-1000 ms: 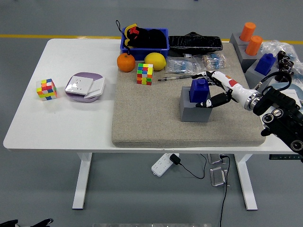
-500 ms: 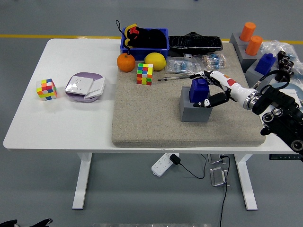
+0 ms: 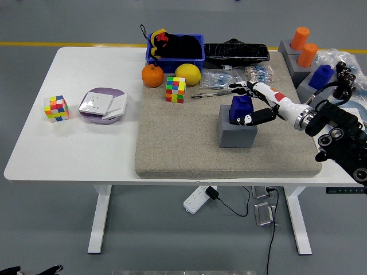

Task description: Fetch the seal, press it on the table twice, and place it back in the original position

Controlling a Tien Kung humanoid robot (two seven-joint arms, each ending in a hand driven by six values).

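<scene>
A white worktop (image 3: 86, 154) stands on a grey floor (image 3: 51, 229) crossed by a yellow line (image 3: 57, 43) at the far side, and a beige mat (image 3: 183, 143) covers its right half. On the mat the blue seal (image 3: 241, 107) sits in its grey holder (image 3: 235, 133), with the right hand (image 3: 245, 103) curled around it, fingers above and thumb below. A power strip (image 3: 194, 201) with black cables lies on the floor under the worktop.

Two puzzle cubes (image 3: 175, 89), two orange cylinders (image 3: 300, 38).
</scene>
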